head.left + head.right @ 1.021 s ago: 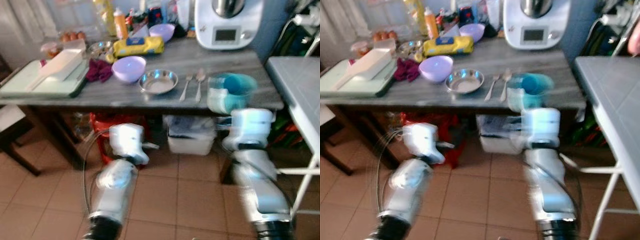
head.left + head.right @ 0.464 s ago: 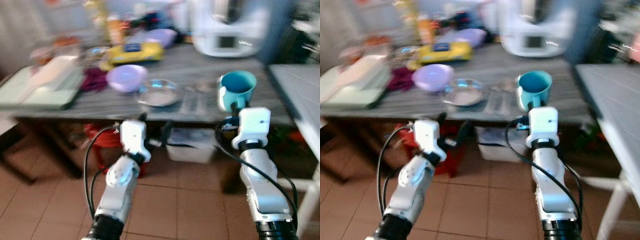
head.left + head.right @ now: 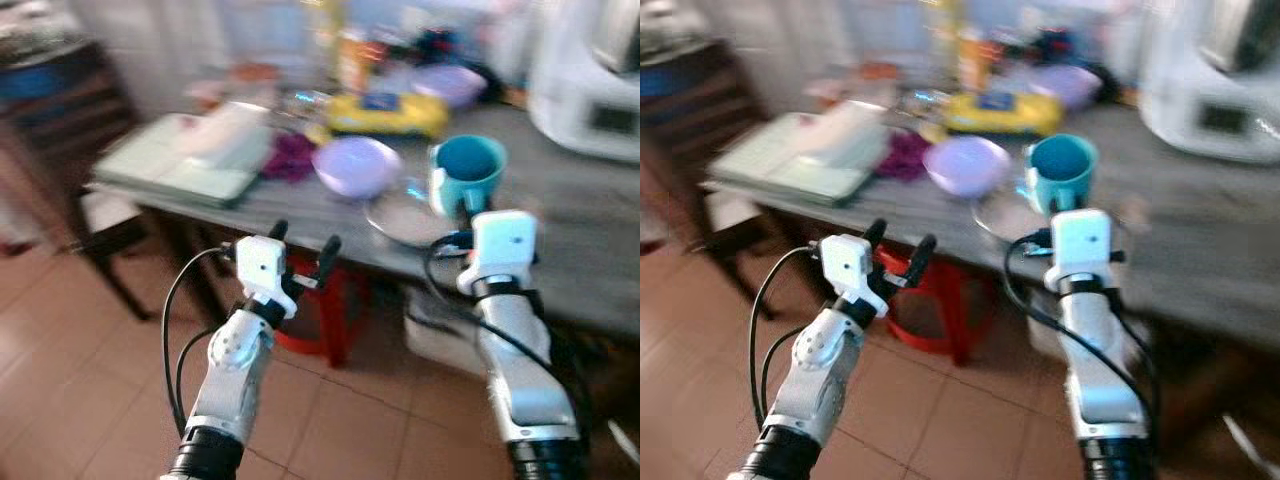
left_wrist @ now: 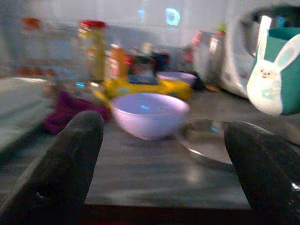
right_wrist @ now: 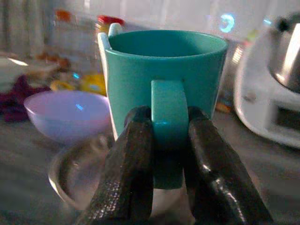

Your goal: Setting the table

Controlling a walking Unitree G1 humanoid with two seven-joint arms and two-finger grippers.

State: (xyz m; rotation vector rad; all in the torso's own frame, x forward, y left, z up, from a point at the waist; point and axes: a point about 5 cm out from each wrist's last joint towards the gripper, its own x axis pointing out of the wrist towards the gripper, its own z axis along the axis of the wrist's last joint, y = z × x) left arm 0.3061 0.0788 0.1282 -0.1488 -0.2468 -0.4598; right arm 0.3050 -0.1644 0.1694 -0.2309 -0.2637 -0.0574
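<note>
Two grippers are raised before the grey wooden table. Since a second ago the view has swung leftward, so the robot is judged to be turning to carry its load elsewhere. Right gripper is clenched on the handle of the teal ceramic mug, held upright above the round steel dish, right of the lilac plastic bowl. Left gripper hangs released, empty.

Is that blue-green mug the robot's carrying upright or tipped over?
Upright. The teal mug has its mouth facing up, and the right gripper pinches its handle from both sides.
</note>
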